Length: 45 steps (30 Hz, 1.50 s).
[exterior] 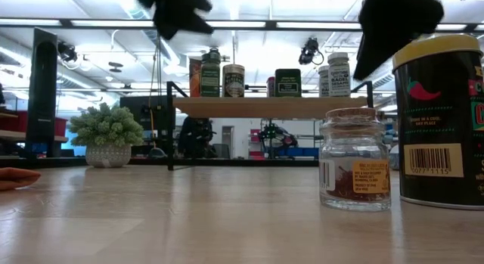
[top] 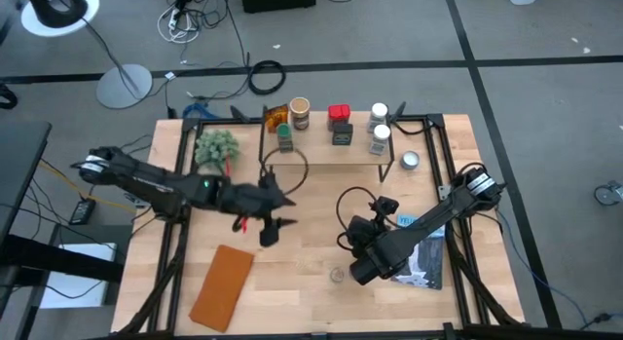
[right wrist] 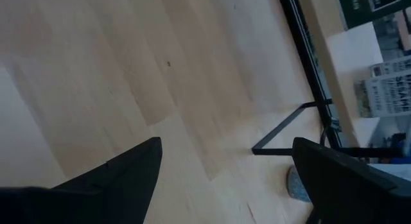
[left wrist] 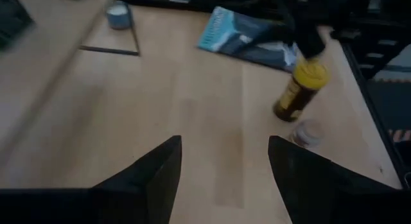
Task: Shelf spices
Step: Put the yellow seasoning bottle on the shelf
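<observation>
- Hidden or unclear: in the high view the right arm covers the yellow-lidded jar (left wrist: 300, 90), which shows only in the left wrist view and, cut off at the right edge, in the low view. The small clear jar (exterior: 355, 159) is a faint speck from above; its label is too small to read.
- In the low view both grippers are cut off at the top edge — only dark outlines show.
- The shelf (top: 336, 151) stands at the far centre of the table (top: 302, 291). Seven spices line its board, among them a red tin (top: 339, 113) and a black box (top: 342, 133).
- The left gripper (top: 274, 216) hangs above the table's centre, near the shelf's front, arm reaching in from the left. Jaws spread, nothing between them.
- The right gripper (top: 356, 235) sits right of centre, arm slanting in from the right edge. Jaws spread wide, holding nothing.
- The two unshelved jars stand just beside each other on the near right of the table.
</observation>
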Each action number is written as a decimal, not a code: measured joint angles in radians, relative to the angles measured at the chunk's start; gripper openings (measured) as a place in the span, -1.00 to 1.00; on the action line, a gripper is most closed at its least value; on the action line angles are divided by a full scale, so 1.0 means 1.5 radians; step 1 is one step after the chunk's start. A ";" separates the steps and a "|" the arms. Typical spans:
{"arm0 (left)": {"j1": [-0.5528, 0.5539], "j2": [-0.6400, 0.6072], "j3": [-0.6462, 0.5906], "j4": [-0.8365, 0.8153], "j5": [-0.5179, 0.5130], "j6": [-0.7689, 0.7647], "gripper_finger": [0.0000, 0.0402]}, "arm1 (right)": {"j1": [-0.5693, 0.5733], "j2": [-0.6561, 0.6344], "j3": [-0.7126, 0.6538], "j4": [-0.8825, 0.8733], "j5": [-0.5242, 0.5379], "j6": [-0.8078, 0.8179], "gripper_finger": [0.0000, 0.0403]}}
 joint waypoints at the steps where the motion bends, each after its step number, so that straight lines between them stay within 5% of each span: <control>1: -0.006 -0.003 -0.039 0.044 -0.001 -0.005 0.18 | 0.000 -0.005 0.010 -0.011 -0.004 -0.001 0.72; 15: -0.048 -0.002 -0.412 0.637 -0.011 -0.107 0.18 | 0.014 -0.044 0.145 -0.055 -0.176 -0.156 0.72; 21: -0.054 -0.001 -0.480 0.769 -0.019 -0.126 0.18 | 0.035 -0.095 0.165 0.010 -0.247 -0.175 0.72; 28: -0.054 -0.001 -0.482 0.785 -0.015 -0.123 0.18 | 0.054 -0.177 0.157 0.042 -0.246 -0.179 0.72; 34: -0.054 0.000 -0.482 0.787 -0.014 -0.124 0.18 | 0.057 -0.263 0.034 0.060 -0.210 -0.122 0.72; 41: -0.054 0.000 -0.482 0.787 0.001 -0.127 0.18 | 0.089 -0.372 -0.230 0.322 -0.259 -0.051 0.72; 45: -0.054 0.000 -0.482 0.787 0.003 -0.127 0.18 | 0.107 -0.435 -0.328 0.360 -0.263 -0.004 0.72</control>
